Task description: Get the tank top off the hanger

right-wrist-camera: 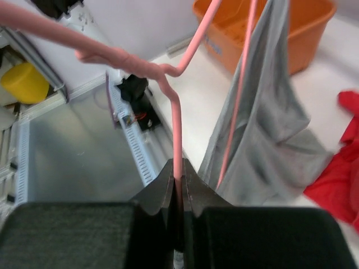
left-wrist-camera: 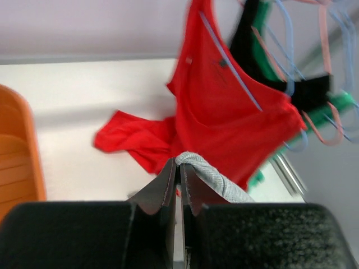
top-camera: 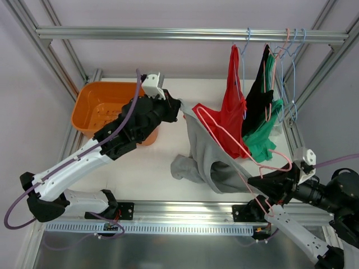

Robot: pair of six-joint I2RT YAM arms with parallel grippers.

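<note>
Grey fabric tank top (top-camera: 205, 159) hangs stretched between both arms, draped over thin pink wire hanger (right-wrist-camera: 177, 123), lower end bunched down at white tabletop (top-camera: 146, 168). Left tool (left-wrist-camera: 179, 167) clamped on strap edge of top, just beside rectangular orange plastic basket (top-camera: 101, 106). Right tool (right-wrist-camera: 178, 168) pinched tight on hanger wire near hook. Red tank top (top-camera: 231, 106) hangs from metal rail (top-camera: 168, 35) behind.

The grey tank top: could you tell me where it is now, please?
Top view, centre: the grey tank top drapes from the pink hanger, its strap pinched by the left fingers.
</note>
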